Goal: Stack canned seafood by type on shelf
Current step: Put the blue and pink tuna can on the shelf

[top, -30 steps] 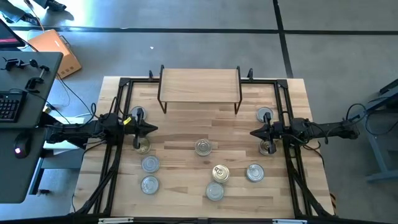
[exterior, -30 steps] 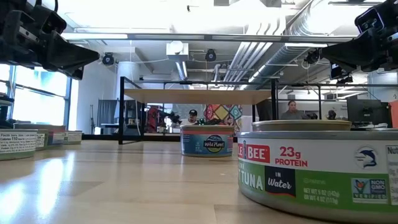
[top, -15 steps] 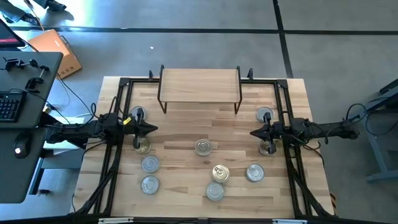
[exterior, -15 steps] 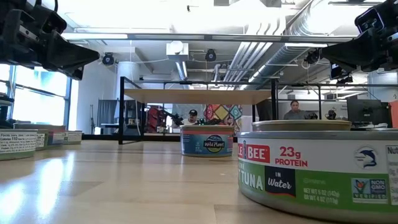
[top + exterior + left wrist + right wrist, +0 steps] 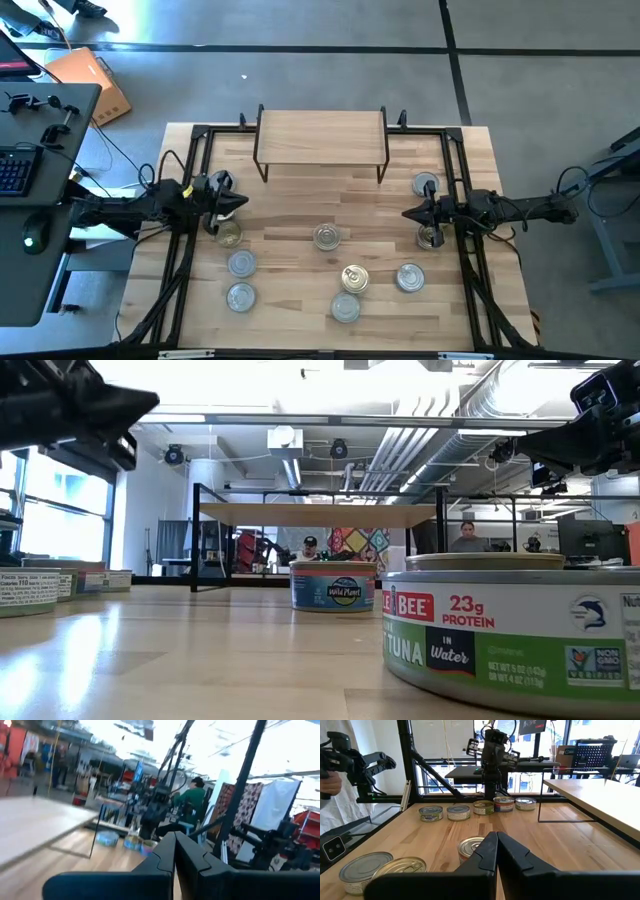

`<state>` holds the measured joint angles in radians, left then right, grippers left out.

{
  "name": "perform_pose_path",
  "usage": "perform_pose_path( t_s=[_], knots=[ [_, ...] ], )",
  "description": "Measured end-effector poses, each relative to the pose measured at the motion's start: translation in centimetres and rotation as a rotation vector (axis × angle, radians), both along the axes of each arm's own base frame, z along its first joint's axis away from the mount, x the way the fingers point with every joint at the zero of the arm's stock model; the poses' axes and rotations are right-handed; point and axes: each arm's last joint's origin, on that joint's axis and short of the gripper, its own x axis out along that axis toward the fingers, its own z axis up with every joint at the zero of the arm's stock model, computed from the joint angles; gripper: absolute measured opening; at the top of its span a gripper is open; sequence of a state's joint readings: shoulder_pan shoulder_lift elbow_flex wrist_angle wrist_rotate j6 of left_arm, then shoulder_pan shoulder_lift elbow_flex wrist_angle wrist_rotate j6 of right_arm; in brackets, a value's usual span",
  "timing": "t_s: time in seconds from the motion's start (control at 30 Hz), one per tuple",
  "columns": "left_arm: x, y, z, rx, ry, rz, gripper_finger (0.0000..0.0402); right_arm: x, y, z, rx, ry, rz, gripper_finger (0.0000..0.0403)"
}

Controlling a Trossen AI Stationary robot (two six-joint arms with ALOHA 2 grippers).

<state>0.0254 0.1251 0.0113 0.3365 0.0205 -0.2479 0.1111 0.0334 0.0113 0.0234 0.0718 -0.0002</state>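
Tins [image 5: 326, 237] lie scattered over the near desk [image 5: 300, 200]; the shelf [image 5: 321, 137] stands bare at the far edge. Left hand [image 5: 240, 200] and right hand [image 5: 407, 213] hover closed, holding nothing.

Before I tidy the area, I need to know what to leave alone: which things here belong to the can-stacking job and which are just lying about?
Job:
- tins loose on the butcher-block tabletop
- shelf, top bare
- left gripper and right gripper, both shut, empty

Lying about:
- cardboard box on the floor
- keyboard on the side desk

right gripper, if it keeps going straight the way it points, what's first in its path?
Probably the left gripper across the table. The right gripper, jaws shut, appears to pass above the middle can; height is hard to judge.
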Motion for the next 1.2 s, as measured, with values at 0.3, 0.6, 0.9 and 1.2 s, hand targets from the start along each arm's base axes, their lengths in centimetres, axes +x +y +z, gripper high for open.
perform_pose_path(
  t_s=[0.3, 0.6, 0.9, 1.2],
  knots=[
    [4.4, -0.4, -0.4, 0.054, 0.230, 0.075, 0.0000, 0.0, 0.0, 0.0, 0.000, 0.000, 0.000, 0.0000],
    [10.9, -1.9, 0.2, 0.247, 0.486, -0.011, 0.0000, 0.0, 0.0, 0.0, 0.000, 0.000, 0.000, 0.0000],
    [15.0, -3.0, -1.7, 0.314, 0.505, -0.045, 0.0000, 0.0, 0.0, 0.0, 0.000, 0.000, 0.000, 0.0000],
    [18.0, -3.4, -5.2, 0.314, 0.575, -0.078, 0.0000, 0.0, 0.0, 0.0, 0.000, 0.000, 0.000, 0.0000]
  ],
)
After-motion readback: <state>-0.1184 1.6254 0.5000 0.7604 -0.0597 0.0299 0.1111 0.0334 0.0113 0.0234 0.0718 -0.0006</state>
